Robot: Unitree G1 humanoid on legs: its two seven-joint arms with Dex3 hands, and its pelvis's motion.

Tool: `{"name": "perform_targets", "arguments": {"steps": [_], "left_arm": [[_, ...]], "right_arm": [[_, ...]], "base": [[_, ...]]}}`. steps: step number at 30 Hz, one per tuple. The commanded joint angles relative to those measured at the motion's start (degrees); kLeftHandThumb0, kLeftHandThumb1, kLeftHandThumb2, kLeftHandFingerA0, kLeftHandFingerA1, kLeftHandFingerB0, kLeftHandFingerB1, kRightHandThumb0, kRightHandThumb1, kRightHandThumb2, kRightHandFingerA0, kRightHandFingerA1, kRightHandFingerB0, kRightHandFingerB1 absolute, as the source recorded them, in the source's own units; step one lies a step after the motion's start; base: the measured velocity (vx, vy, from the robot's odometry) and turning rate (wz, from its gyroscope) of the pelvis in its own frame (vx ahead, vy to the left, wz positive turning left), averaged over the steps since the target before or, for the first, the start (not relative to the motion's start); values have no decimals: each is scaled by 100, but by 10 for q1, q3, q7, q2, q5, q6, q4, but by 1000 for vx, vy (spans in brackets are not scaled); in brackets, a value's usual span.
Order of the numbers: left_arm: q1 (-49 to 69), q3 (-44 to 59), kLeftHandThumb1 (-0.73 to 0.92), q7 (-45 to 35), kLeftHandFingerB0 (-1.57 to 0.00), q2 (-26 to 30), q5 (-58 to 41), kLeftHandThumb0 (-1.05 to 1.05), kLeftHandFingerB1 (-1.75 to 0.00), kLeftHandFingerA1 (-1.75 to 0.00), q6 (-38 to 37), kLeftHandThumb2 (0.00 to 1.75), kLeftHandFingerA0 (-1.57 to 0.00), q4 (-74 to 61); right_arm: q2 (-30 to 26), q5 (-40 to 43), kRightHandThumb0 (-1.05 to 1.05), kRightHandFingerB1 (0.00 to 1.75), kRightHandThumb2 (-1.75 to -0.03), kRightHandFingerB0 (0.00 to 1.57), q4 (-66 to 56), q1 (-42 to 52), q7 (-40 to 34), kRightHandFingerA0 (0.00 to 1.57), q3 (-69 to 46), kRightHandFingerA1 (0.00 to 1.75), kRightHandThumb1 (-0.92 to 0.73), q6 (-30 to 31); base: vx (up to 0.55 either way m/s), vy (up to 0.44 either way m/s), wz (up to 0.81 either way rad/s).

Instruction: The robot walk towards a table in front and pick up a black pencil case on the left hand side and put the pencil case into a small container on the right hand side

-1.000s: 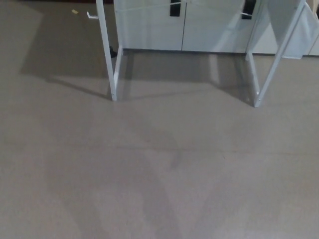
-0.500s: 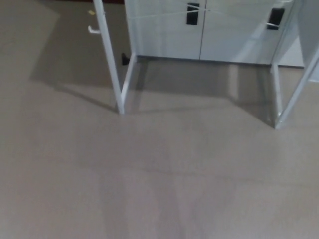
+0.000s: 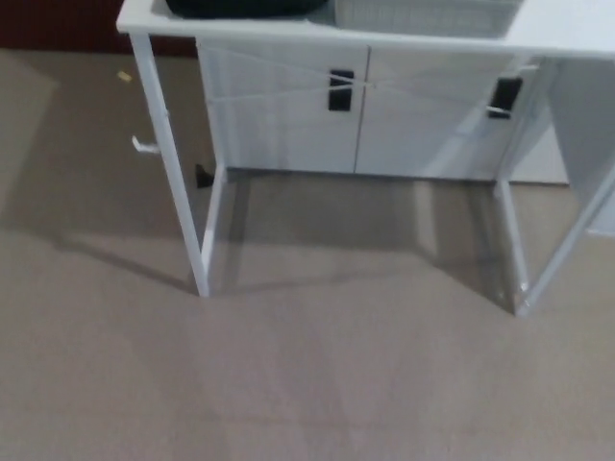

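Floor [image 3: 307, 384]: grey-beige carpet filling the near and middle ground, with the table's shadow falling to the left.
Table [image 3: 567, 36]: white, at the far edge – only the front strip of its top shows, on thin white legs with a slanted brace at the right.
Cabinet [image 3: 279, 125]: white doors behind the table legs, standing on the floor.
Container [image 3: 423, 13]: pale and mesh-walled, on the tabletop right of centre, cut off by the top edge.
Pencil case [image 3: 245, 8]: black, on the tabletop's left part, just beside the container – mostly cut off.
Door handles [image 3: 340, 89]: black, two on the cabinet doors.
Yellow scrap [image 3: 124, 75]: on the far-left floor.
Hands: neither shows, so the fingers' state cannot be told.
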Motion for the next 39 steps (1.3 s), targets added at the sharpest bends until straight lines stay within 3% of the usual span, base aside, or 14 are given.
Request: {"name": "perform_targets", "arguments": {"steps": [1,7,9,11,12,15,18,20,29,35,36,37,38,39], "left_arm": [[-2,-4,51,7,-27,5,9,-36,-31,-39,-7,55,-44,3],[1,-7,50,6,-27,7,9,-36,-32,-40,-11,55,-47,2],[-1,-11,34,8,-12,9,13,-27,-48,-58,-12,85,-33,6],[-1,-15,34,9,-13,11,17,-27,-48,-58,-18,85,-33,8],[1,-14,51,11,-27,11,16,-36,-32,-39,-19,55,-44,9],[2,-14,51,11,-27,10,14,-37,-32,-39,-19,55,-44,10],[3,-16,34,13,-12,10,17,-27,-48,-58,-19,85,-34,13],[2,-19,51,17,-26,12,21,-39,-31,-39,-19,55,-45,14],[3,-24,51,26,-28,15,28,-38,-32,-39,-25,55,-45,17],[3,-26,52,23,-26,15,27,-37,-31,-39,-24,56,-43,17],[3,-26,35,23,-13,15,26,-26,-48,-58,-24,85,-34,17],[3,-25,35,24,-13,14,25,-26,-48,-58,-25,85,-34,18],[2,-27,52,28,-27,15,29,-37,-31,-39,-23,56,-45,18],[5,-29,53,30,-27,16,32,-38,-31,-38,-27,56,-45,18]], "right_arm": [[-8,-4,-32,40,-59,33,2,-2,-9,61,0,56,-66,5],[-8,-4,-31,41,-61,32,2,1,-9,59,1,56,-68,0],[-7,-4,-32,40,-59,33,4,-1,-10,58,1,55,-66,2],[-8,-6,-31,40,-59,33,3,0,-11,59,2,56,-67,2],[-7,-7,-32,40,-59,32,2,0,-11,58,4,56,-67,3],[-7,-10,-31,40,-59,33,2,0,-14,58,7,54,-66,6],[-7,-12,-31,42,-59,34,3,3,-18,61,7,57,-66,1],[-6,-12,-32,42,-59,34,7,-1,-18,61,8,58,-65,3],[-4,-11,-33,41,-59,33,9,0,-16,59,8,58,-65,2],[-6,-11,-32,41,-59,33,8,3,-14,60,9,58,-65,-4],[-6,-11,-32,41,-59,33,9,3,-15,60,9,58,-66,-4],[-6,-11,-32,41,-59,33,9,3,-15,60,10,58,-66,-5],[-6,-10,-33,41,-59,33,9,3,-13,60,8,59,-65,-6],[-6,-10,-32,41,-59,33,9,4,-14,61,9,59,-65,-4]], "base": [[449,-191,29],[602,-149,21],[497,-97,-2],[419,-41,-10],[369,18,-23],[433,108,-31],[576,216,-11],[433,295,-64],[306,148,-3],[165,-234,15],[104,-297,5],[90,-284,0],[8,-138,4],[0,0,0]]}}
